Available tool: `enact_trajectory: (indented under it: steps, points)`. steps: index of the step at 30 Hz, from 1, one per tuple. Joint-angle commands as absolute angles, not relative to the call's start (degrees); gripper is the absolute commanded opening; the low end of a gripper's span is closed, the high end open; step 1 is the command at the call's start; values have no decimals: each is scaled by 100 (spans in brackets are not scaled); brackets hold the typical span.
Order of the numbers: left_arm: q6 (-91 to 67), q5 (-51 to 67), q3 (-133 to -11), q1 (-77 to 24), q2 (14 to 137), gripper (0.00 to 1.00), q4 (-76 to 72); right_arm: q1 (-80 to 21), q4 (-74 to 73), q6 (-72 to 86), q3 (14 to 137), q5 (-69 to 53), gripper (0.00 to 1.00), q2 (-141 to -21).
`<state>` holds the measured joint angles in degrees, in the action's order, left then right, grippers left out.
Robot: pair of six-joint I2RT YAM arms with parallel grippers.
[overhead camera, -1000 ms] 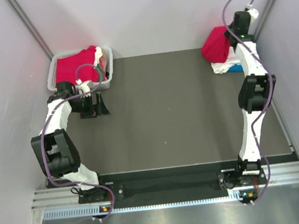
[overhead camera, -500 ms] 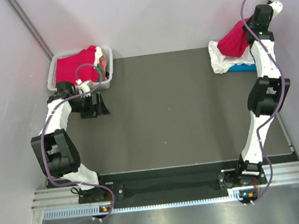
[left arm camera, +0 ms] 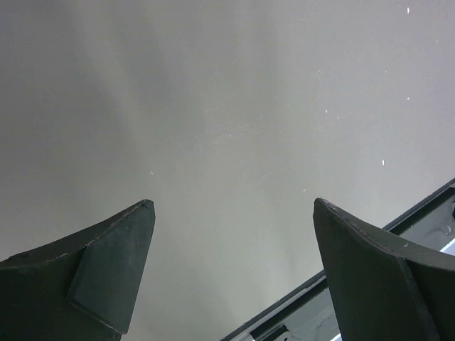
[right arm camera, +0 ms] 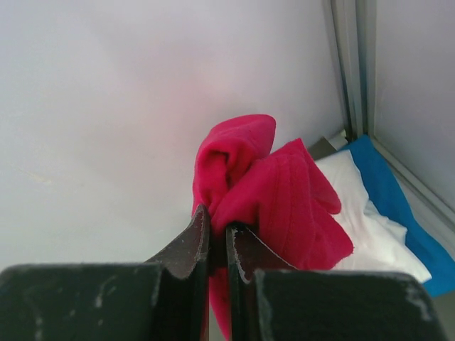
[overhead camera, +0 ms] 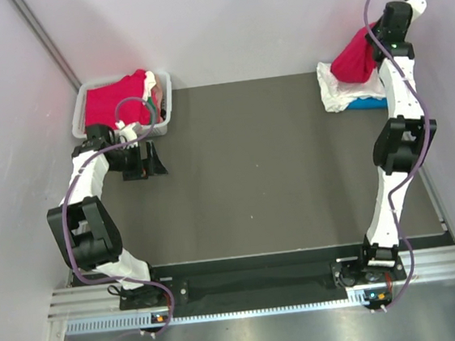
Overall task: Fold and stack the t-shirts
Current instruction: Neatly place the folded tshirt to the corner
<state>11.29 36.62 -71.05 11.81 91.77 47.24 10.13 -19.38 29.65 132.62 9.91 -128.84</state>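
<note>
— What do we have in the right hand (right arm camera: 215, 226)?
— Its two fingers are pinched tight on a bunched fold of the red t-shirt (right arm camera: 284, 206). We hold it raised at the counter's far right corner, close to the back wall (right arm camera: 106, 106), and the cloth hangs down from the grip.

— And what lies under it?
— We see the white t-shirt (right arm camera: 359, 238) lying on the blue t-shirt (right arm camera: 389, 195), both on the counter (overhead camera: 260, 167). From above, the lower end of the red one seems to rest on the white one, though we cannot be sure they touch.

— What about the left hand (left arm camera: 232, 204)?
— We have it spread wide with nothing between its fingers. It is well above the counter, just in front of the tub (overhead camera: 165, 104).

— What is in the tub?
— A second red t-shirt (overhead camera: 110, 101), heaped above the rim at the far left corner, well apart from the other shirts.
</note>
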Motion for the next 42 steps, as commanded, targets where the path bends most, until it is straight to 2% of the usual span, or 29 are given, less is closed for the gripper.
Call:
enact_trajectory:
  steps: [1,5,14,17,21,26,27,28,29,31,32,38,42]
  points:
    - [1230,3797,-7102,1222,9114,97,4746,993,-1328,3164,13991,862,0,-13016]
    - [1178,3806,-7102,1213,9272,97,4711,976,-1178,3410,14247,546,0,-13341]
    - [1116,3850,-7093,1213,9440,97,4649,721,-923,3173,13659,422,0,-13290]
    - [1125,3850,-7093,1213,9361,97,4658,712,-915,3120,12721,518,0,-12757]
    - [1125,3929,-7084,1222,9290,97,4693,615,-607,2857,10589,1290,0,-11788]
    - [1204,3929,-7093,1213,9159,97,4816,703,-649,2646,9914,1521,1,-11259]
    - [1213,3937,-7093,1222,9123,97,4825,703,-816,2637,9975,1460,15,-11276]
    - [1204,3946,-7093,1213,9097,97,4825,694,-1096,2637,9984,1346,33,-11311]
    - [1187,3964,-7093,1213,9053,97,4825,677,-1212,2611,9967,1336,65,-11294]
    - [1169,4008,-7093,1204,9026,97,4825,616,-1170,2514,9687,1519,80,-11093]
    - [1169,4025,-7084,1204,9026,97,4825,554,-1012,2366,9581,1642,99,-10996]
    - [1222,3964,-7022,1204,9026,97,4834,588,-1151,1960,10097,2259,100,-11056]
    - [1195,3973,-7031,1204,9018,97,4852,650,-1538,2021,11317,2163,100,-11785]
